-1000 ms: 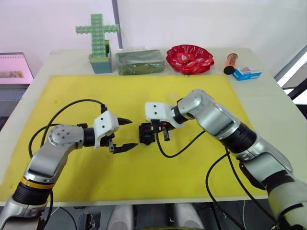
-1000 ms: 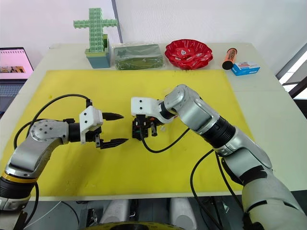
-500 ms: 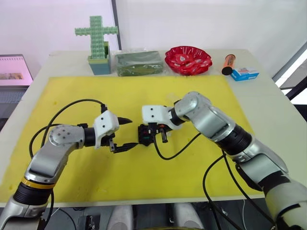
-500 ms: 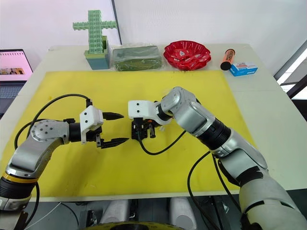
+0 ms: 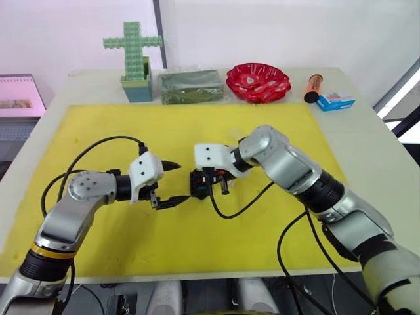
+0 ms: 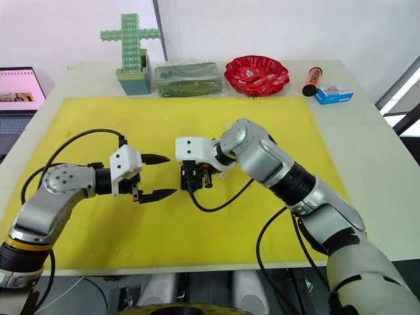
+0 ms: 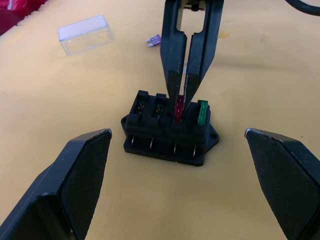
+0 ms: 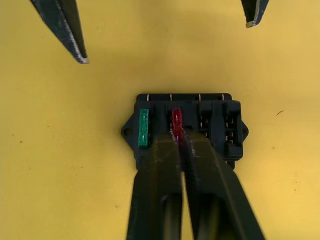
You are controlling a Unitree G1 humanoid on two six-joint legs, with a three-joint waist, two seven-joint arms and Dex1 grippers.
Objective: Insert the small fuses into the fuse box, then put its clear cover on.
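A yellow mat (image 5: 98, 125) covered most of a white desk (image 5: 367, 131), with a green cross-shaped block model (image 5: 133, 59), a red bowl (image 5: 258, 81) and a blue-white carton (image 5: 337, 100) along the far edge. Mid-mat sat the fuse box (image 7: 170, 128), green fuse (image 7: 202, 113) already seated. The right gripper (image 7: 183, 92) pinched a red fuse (image 7: 178, 107) in the neighbouring slot; seating it looked underway. The left gripper (image 5: 169, 184) hovered spread beside. Next probably: release, then fetch the purple fuse (image 7: 154, 40) near the clear cover (image 7: 83, 34).
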